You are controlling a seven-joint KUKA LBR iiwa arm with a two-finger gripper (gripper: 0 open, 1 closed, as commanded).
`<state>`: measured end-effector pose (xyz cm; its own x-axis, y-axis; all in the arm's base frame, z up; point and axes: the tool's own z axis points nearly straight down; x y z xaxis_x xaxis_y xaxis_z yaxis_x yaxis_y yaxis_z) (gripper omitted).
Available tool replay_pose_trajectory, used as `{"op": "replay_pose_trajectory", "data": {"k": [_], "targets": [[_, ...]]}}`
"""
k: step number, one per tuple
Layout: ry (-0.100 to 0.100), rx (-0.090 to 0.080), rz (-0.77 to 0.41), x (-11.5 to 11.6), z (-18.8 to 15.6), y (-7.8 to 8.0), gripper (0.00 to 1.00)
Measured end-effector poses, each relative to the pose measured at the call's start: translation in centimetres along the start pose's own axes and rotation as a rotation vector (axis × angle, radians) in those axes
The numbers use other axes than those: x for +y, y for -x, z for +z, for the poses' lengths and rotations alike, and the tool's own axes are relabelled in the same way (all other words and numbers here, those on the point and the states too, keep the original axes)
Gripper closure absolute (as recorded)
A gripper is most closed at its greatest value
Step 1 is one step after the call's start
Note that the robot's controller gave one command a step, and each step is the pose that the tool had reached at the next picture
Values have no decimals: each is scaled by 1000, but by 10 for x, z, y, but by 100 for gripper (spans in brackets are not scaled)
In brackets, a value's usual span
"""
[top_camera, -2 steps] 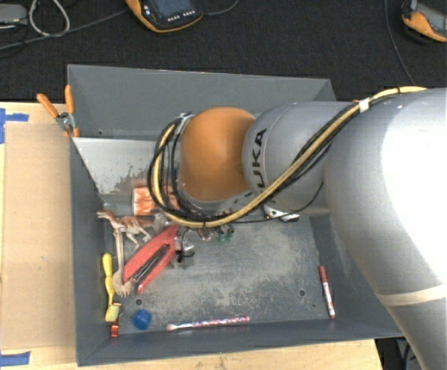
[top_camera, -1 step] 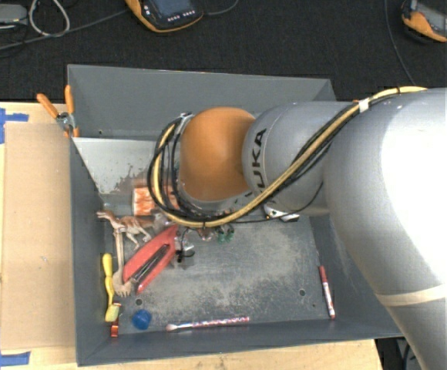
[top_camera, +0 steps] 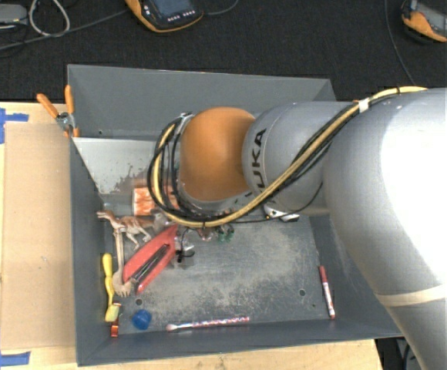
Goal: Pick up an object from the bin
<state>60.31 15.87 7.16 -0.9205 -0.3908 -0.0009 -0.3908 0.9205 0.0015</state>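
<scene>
Red tool (top_camera: pixel 150 260) near the bin's (top_camera: pixel 262 284) left wall: looks like approach, gripper (top_camera: pixel 183 249) just beside it, I can't tell its clench; next, centre over it.

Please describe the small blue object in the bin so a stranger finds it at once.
In the grey bin, go to the view's lower-left corner, below the red-handled tool. The small round blue object lies there; beside the yellow stick, it alone is blue.
</scene>
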Motion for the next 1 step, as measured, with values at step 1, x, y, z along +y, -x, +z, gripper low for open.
{"op": "replay_pose_trajectory", "data": {"k": [1], "targets": [[0,0,0,0,0,0,100]]}}
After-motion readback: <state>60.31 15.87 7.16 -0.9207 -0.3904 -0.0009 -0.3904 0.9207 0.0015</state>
